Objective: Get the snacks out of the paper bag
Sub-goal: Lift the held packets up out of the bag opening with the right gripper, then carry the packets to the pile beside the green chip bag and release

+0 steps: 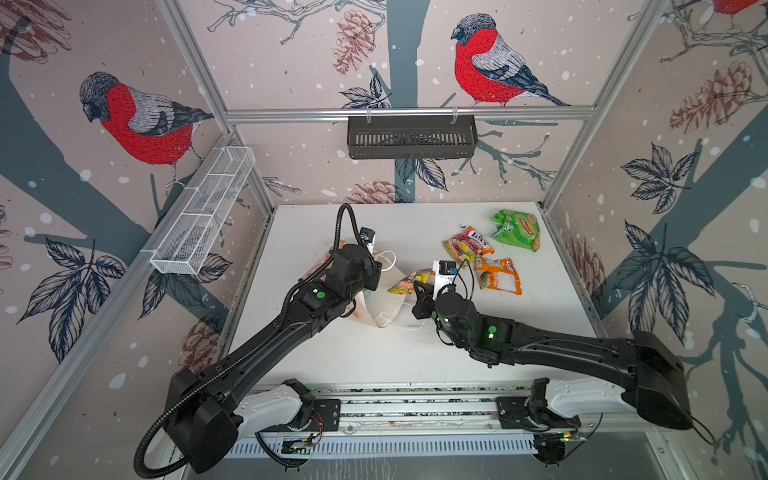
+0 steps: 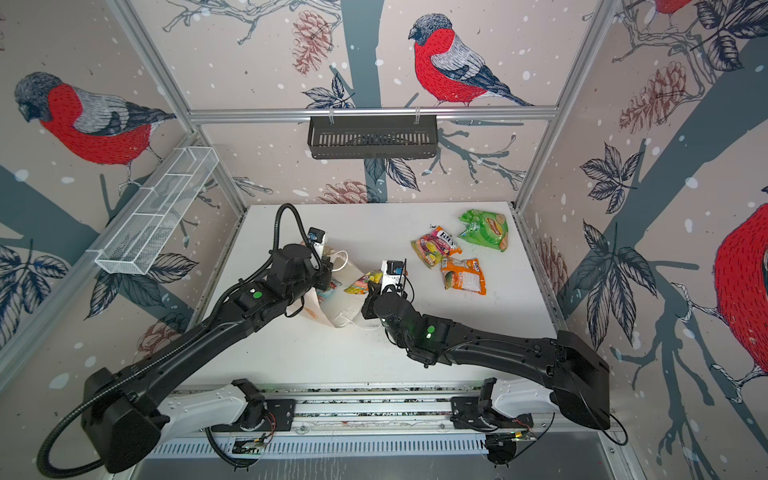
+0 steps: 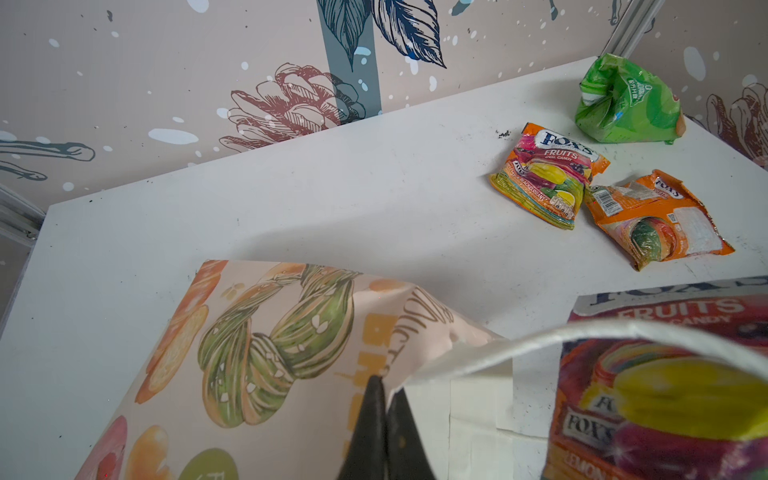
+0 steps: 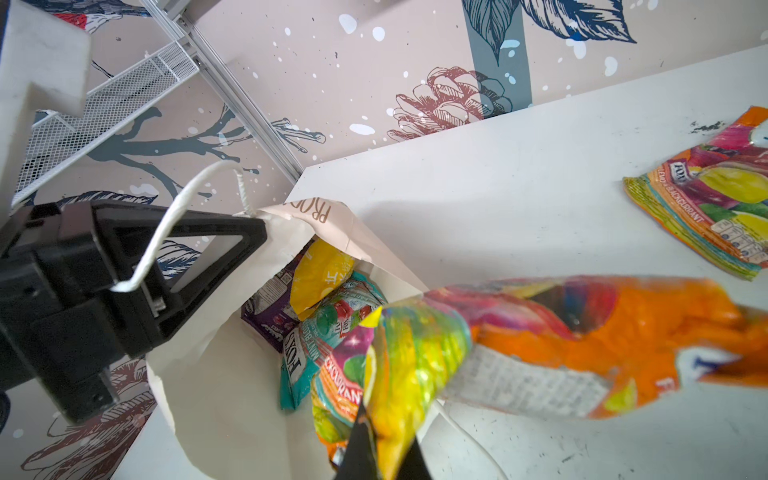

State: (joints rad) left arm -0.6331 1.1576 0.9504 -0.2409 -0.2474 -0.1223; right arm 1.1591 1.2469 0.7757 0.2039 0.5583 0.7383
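Observation:
The cream paper bag (image 1: 388, 309) (image 2: 334, 309) lies on its side mid-table, mouth toward the right arm. My left gripper (image 3: 384, 382) (image 1: 376, 272) is shut on the bag's upper rim (image 3: 436, 357), holding the mouth up. My right gripper (image 4: 386, 428) (image 1: 419, 286) is shut on a multicoloured snack packet (image 4: 561, 332) (image 1: 409, 281) held just outside the mouth. Inside the bag I see yellow (image 4: 320, 274), purple (image 4: 270, 307), teal (image 4: 305, 357) and multicoloured (image 4: 338, 390) packets. On the table at the back right lie three snacks: green (image 1: 515, 230), multicoloured (image 1: 467, 245) and orange (image 1: 498, 276).
A black slotted basket (image 1: 411, 137) hangs on the back wall. A white wire basket (image 1: 203, 216) is fixed along the left wall. The white table (image 1: 365, 357) ends at walls on three sides. The bag's cord handle (image 4: 183, 208) drapes over the left gripper.

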